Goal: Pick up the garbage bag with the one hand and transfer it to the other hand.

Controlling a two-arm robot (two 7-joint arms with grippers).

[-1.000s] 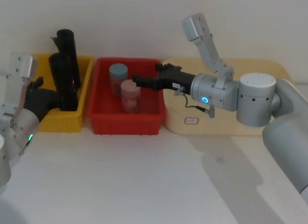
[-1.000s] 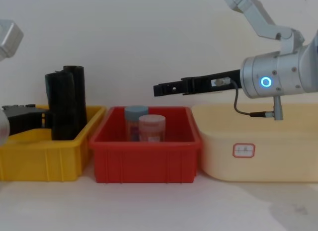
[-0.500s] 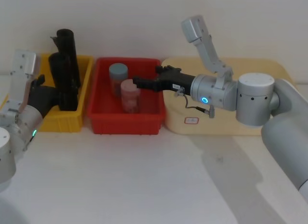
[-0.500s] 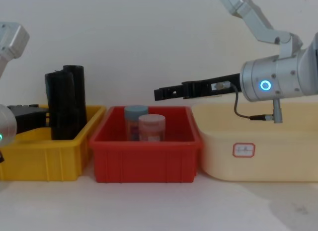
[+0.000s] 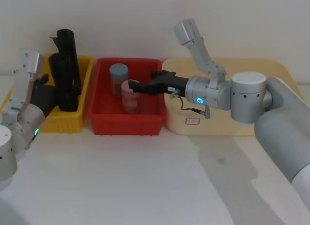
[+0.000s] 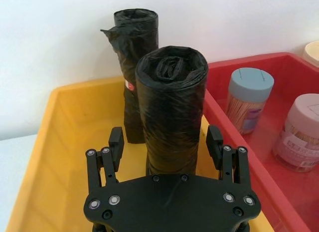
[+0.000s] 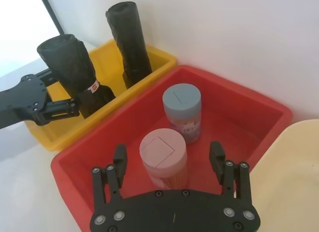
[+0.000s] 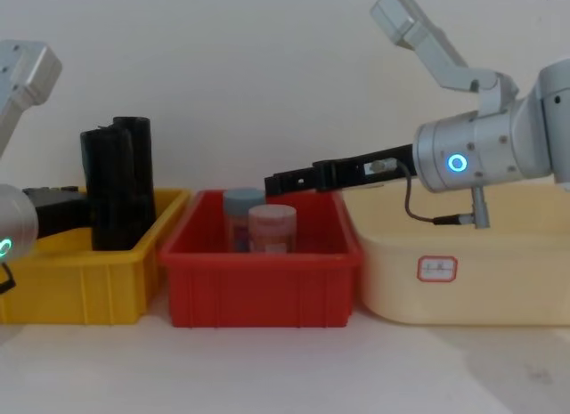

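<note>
two black rolls in the yellow bin (image 5: 60,121), none elsewhere: thick bag (image 6: 172,107) in front, slim roll (image 6: 132,52) just behind. bag upright, long axis vertical, rolled end facing up. foot of the bag hidden behind the left gripper's body from the wrist, and behind the bin wall from the chest. lower part of the slim roll covered by the bag. small red-and-white label (image 6: 129,85) where the two rolls overlap, unreadable, and unclear which roll it belongs to. left gripper (image 6: 165,138) low at the bag's near side, spread wide. one finger (image 6: 116,142) on each side of the bag, with a strip of yellow between each and the plastic, so apparently not touching. a pair in the red bin (image 5: 126,126): blue-lid jar (image 7: 182,112) and pink-lid jar (image 7: 163,159), just beside each other. right gripper (image 7: 167,151) reaching over the red bin above the pink-lid jar, likewise spread wide and holding nothing. one cream tub (image 5: 218,127) on the right, partly covered by the right arm.
</note>
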